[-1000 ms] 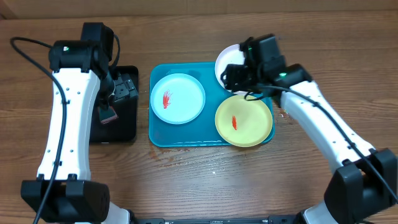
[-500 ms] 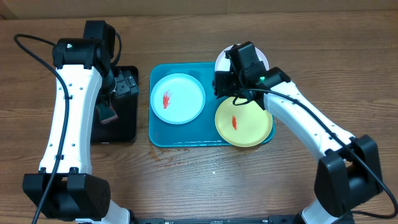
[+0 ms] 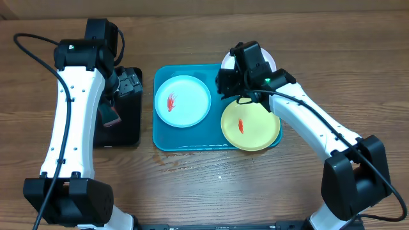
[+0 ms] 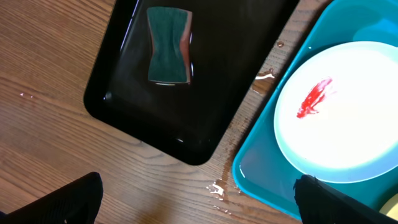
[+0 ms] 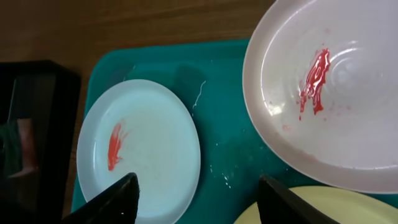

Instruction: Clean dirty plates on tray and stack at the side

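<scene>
My left gripper (image 4: 198, 202) is spread wide and empty near the black tray (image 4: 217, 99), which holds a sponge (image 4: 169, 45). On the turquoise tray (image 3: 214, 131), the light blue plate (image 3: 183, 101) sits at 9 o'clock, the white plate (image 5: 336, 93) at 1 and the yellow-green plate (image 3: 250, 124) at 4, each smeared red. My right gripper (image 5: 199, 199) hangs between them, fingers apart, gripping nothing.
</scene>
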{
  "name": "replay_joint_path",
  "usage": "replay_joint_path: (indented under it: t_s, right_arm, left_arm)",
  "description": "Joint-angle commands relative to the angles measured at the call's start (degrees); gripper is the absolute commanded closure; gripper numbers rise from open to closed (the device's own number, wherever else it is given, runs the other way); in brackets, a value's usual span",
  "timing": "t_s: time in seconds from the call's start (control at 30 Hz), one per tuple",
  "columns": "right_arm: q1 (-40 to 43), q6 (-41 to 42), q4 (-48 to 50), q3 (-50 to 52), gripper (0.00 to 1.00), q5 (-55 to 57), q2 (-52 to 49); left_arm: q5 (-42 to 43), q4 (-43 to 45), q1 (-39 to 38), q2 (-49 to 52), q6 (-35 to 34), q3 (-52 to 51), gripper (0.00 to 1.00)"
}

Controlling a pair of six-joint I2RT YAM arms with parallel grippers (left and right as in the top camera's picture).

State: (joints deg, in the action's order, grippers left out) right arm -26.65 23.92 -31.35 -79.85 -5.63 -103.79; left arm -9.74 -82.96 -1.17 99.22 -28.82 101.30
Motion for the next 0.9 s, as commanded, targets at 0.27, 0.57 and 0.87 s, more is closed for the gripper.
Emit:
replay_joint_path:
  t_s: [0.27, 0.57, 0.87]
  right_arm:
    - [0.13, -0.09, 5.31, -1.64, 0.40, 2.36, -0.68]
    - [0.13, -0.07, 9.18, -1.64, 0.53, -0.15, -6.47]
    - [-0.57, -0.17, 10.99, -2.38, 0.62, -2.14, -11.28]
  left_arm:
    - [-2.91, 0.98, -0.70, -1.46, -0.81, 1.29, 0.00]
    - [-2.95, 1.01, -0.70, -0.79, 0.83, 1.07, 0.04]
    - [-5.11, 1.40, -0.68, 0.22, 1.60, 1.07, 0.02]
